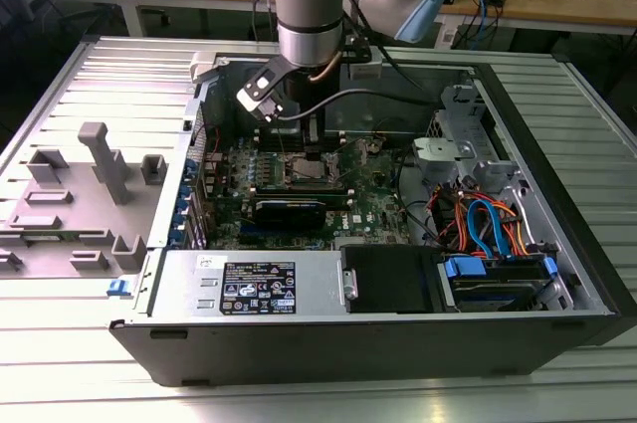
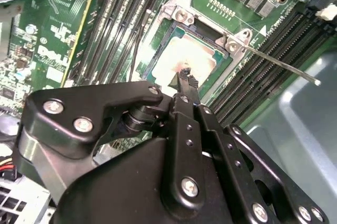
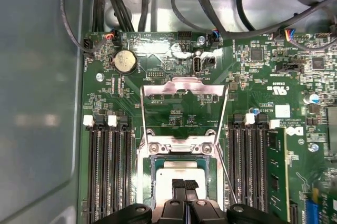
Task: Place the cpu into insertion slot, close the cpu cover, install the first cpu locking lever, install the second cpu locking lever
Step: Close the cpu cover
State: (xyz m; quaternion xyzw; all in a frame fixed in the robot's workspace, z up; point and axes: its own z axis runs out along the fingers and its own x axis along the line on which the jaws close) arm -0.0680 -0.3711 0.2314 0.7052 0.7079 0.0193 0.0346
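The cpu lies flat in the insertion slot, its silver-grey top showing in both wrist views. The cpu cover is swung open away from the slot, and the green board shows through its window. A thin wire locking lever sticks out from the slot's corner, unlatched. My gripper hangs over the chip's middle with its black fingertips pressed together, holding nothing. In the exterior view the arm reaches down into the open computer case over the insertion slot.
Black memory slots run along both sides of the socket. Cable bundles cross the case wall beyond the board. A black card lies just in front of the socket. A grey fixture sits outside the case at the exterior view's left.
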